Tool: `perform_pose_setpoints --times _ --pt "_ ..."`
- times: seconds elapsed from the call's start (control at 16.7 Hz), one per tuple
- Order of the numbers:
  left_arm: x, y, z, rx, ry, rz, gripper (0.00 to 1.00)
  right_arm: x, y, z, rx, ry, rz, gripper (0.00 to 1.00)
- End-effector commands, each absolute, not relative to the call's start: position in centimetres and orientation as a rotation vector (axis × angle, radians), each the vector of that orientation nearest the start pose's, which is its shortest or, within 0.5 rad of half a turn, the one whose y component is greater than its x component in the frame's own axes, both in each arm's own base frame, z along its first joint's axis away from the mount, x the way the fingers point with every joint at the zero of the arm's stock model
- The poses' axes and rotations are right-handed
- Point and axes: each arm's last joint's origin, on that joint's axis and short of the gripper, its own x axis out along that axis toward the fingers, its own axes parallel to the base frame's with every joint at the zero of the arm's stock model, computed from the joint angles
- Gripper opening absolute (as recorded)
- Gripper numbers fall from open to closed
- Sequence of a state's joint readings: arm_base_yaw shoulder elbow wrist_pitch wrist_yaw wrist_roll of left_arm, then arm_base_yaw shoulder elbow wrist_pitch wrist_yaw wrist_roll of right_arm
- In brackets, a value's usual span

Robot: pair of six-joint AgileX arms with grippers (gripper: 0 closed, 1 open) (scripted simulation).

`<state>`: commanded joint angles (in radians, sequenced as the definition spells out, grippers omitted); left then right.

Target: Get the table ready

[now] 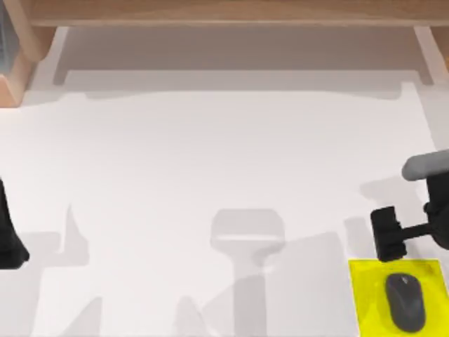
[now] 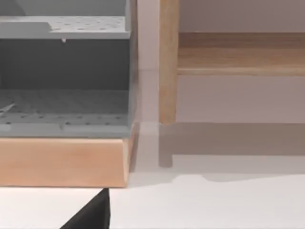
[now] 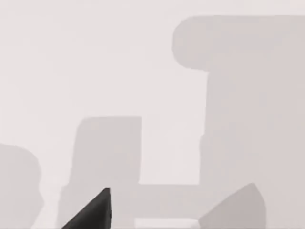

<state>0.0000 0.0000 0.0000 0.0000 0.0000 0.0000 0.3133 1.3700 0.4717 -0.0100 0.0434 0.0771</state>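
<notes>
While the white table [image 1: 210,161] spreads across nearly the whole top view, the action sits down at four o'clock: the right gripper [image 1: 387,235] hangs just off the upper left corner of the yellow mat [image 1: 368,298], and a dark grey mouse [image 1: 405,302] lies on that mat, well inside its edges. Whether those fingers are spread or closed, I cannot tell from this angle, and they carry nothing I can see. Over at nine o'clock the left gripper [image 1: 8,235] is parked at the table's edge, its fingers equally unreadable.

Now, the handling. That tabletop reads as rigid, heavy and fixed, not something to lift; getting it ready means arranging what sits on it. I'd judge the mouse light, hard-shelled and a touch slippery, best pinched across its narrow flanks. The mat looks thin and flexible, so it would be nudged or taken by an edge.

Switching views: the left wrist camera picks up a grey perforated shelf unit [image 2: 64,71] on a wooden base [image 2: 62,162] and a wooden upright [image 2: 168,62] at the table's far side, seen front-on here. The right wrist camera looks at bare white surface crossed by shadows, with a dark fingertip [image 3: 93,212] at its rim.
</notes>
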Motion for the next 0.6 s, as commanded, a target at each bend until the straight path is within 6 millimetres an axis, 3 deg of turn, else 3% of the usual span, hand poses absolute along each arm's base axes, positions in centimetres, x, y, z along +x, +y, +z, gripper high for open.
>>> perform_pose_setpoints --times 0.24,0.6 --pt "10.6 -0.1 16.0 0.000 0.000 0.000 1.00 22.8 4.0 11.8 -0.259 0.618 0.212 1.00" --pt "10.6 -0.1 16.0 0.000 0.000 0.000 1.00 22.0 -1.1 11.4 -0.644 0.291 0.069 1.00"
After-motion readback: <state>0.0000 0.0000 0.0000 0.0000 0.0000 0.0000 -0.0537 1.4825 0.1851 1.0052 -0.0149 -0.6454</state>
